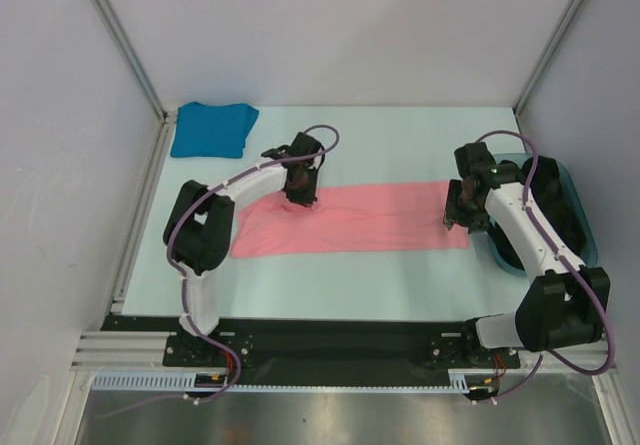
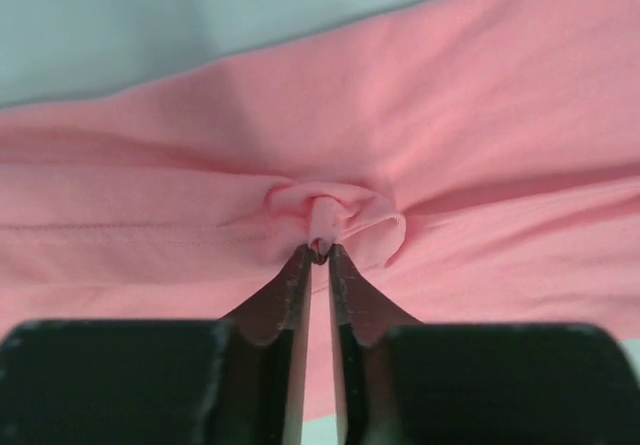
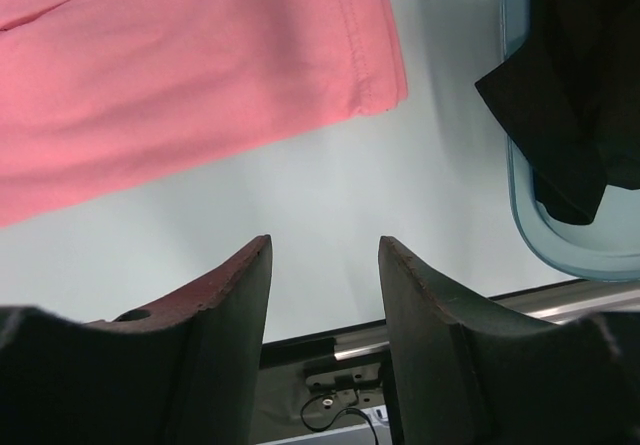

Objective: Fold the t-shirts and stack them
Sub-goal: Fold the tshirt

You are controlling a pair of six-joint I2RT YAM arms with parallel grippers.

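The salmon pink t-shirt (image 1: 360, 220) lies across the middle of the table as a long folded strip. My left gripper (image 1: 300, 199) is shut on a pinched bunch of its fabric (image 2: 322, 220) near the strip's upper left edge. My right gripper (image 1: 455, 215) is open and empty above the strip's right end; the shirt's hemmed corner (image 3: 375, 85) shows ahead of its fingers (image 3: 240, 285). The teal-blue t-shirt (image 1: 212, 128) lies folded at the back left corner.
A translucent teal plastic tub (image 1: 575, 215) stands at the right edge, under my right arm, with dark cloth (image 3: 570, 95) in it. White walls and metal posts close in the table on three sides. The black base rail (image 1: 330, 340) runs along the near edge.
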